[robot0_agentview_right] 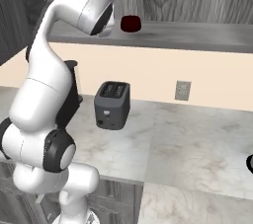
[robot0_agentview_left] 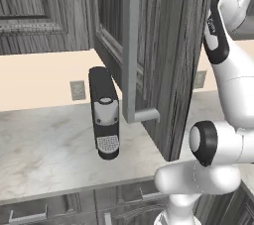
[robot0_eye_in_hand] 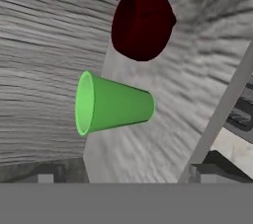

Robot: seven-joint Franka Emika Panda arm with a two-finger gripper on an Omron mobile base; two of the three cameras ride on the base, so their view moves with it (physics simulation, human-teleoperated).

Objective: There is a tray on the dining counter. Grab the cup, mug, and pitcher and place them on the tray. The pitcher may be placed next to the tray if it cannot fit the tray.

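In the hand view the bright green cup (robot0_eye_in_hand: 111, 103) stands on a grey cabinet shelf (robot0_eye_in_hand: 163, 119), straight ahead of my gripper (robot0_eye_in_hand: 126, 176) and a short way off. Its fingertips (robot0_eye_in_hand: 45, 176) stand far apart with nothing between them, so the gripper is open. The dark red mug (robot0_eye_in_hand: 142, 24) sits just past the cup on the same shelf. From the right base view the mug (robot0_agentview_right: 131, 23) rests on the high shelf (robot0_agentview_right: 197, 34), right beside my raised arm's wrist. The tray, the pitcher and the dining counter are out of view.
An open dark wood cabinet door (robot0_agentview_left: 154, 45) with a long grey handle (robot0_agentview_left: 130, 50) juts out beside the arm. Below, on the marble worktop (robot0_agentview_left: 44, 149), stand a black coffee machine (robot0_agentview_left: 104, 115) and a dark toaster (robot0_agentview_right: 112, 104).
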